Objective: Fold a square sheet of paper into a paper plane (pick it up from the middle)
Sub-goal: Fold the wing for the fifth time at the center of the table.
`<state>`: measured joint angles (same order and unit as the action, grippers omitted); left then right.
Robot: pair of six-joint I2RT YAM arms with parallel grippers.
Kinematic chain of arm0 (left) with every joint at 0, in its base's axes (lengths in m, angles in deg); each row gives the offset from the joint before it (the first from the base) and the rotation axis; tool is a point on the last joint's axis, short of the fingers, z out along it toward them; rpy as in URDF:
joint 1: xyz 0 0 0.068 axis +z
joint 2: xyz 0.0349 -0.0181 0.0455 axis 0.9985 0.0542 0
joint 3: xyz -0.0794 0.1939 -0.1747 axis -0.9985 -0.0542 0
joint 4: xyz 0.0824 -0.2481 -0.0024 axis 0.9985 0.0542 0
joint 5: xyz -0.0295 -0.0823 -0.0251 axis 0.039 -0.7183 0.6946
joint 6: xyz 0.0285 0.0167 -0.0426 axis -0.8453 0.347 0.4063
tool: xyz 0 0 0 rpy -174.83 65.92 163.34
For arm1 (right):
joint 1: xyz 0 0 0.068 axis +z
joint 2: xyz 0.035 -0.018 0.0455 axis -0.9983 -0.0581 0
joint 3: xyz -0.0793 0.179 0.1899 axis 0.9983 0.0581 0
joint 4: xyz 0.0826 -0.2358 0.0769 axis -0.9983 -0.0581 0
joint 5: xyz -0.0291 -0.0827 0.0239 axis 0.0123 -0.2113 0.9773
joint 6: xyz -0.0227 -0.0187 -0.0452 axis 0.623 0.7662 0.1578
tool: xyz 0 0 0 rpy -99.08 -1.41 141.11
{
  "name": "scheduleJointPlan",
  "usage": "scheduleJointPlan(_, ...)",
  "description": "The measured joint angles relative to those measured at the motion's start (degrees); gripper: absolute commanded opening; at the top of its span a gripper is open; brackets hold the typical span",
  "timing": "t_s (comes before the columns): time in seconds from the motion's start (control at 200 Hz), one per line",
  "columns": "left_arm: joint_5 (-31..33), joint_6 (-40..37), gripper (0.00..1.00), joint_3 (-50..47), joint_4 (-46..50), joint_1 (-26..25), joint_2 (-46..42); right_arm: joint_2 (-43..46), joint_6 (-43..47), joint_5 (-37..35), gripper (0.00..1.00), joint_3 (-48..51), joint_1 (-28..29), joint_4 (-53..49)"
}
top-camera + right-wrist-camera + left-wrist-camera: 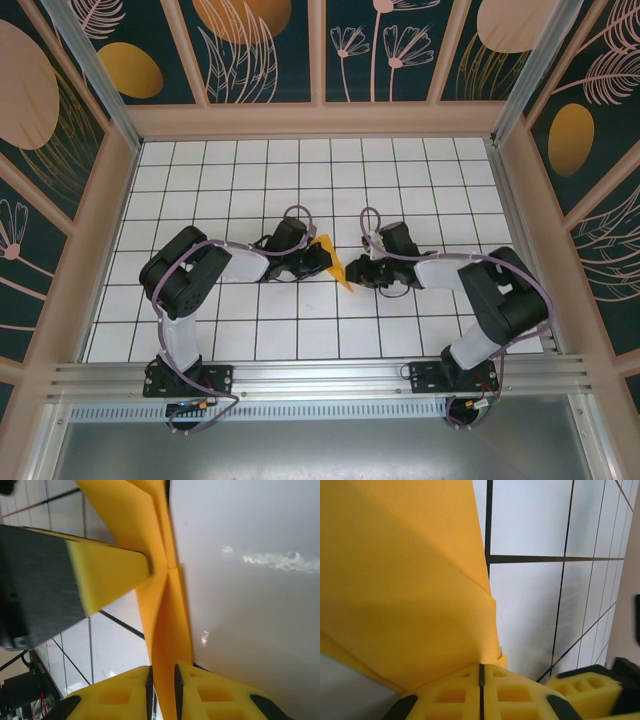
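The square sheet of paper (336,264), folded into a creased, pointed orange-yellow shape, hangs between both grippers over the middle of the white grid table (300,180). My left gripper (322,255) comes at it from the left. In the left wrist view that gripper (481,672) is shut on the paper's (405,590) lower edge. My right gripper (356,272) meets the paper from the right. In the right wrist view its jaws (162,675) stand slightly apart, open, with the paper's folded band (167,625) loose between them. A left finger (105,575) presses the fold above.
Wooden-framed walls with dark floral panels (590,200) close in the table on three sides. An aluminium rail (320,378) carrying both arm bases runs along the near edge. Open grid tiles lie behind the grippers.
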<state>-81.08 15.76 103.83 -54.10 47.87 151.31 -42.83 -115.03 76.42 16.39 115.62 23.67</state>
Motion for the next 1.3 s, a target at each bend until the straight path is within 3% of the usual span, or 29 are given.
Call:
scheduleJointPlan(0.18,0.02,0.00,0.10,0.20,0.37,0.00,0.00,1.73,2.05,-0.31,0.12,-4.48,2.25,-2.86)
scheduleJointPlan(0.515,0.48,0.13,0.06,0.31,0.81,-0.07,0.00,-6.27,3.21,0.31,0.06,-8.07,4.15,-5.55)
scheduleJointPlan(1.301,3.50,0.24,0.06,3.04,5.57,-0.96,0.17,-7.37,4.44,-4.00,0.05,-8.11,4.00,-9.42)
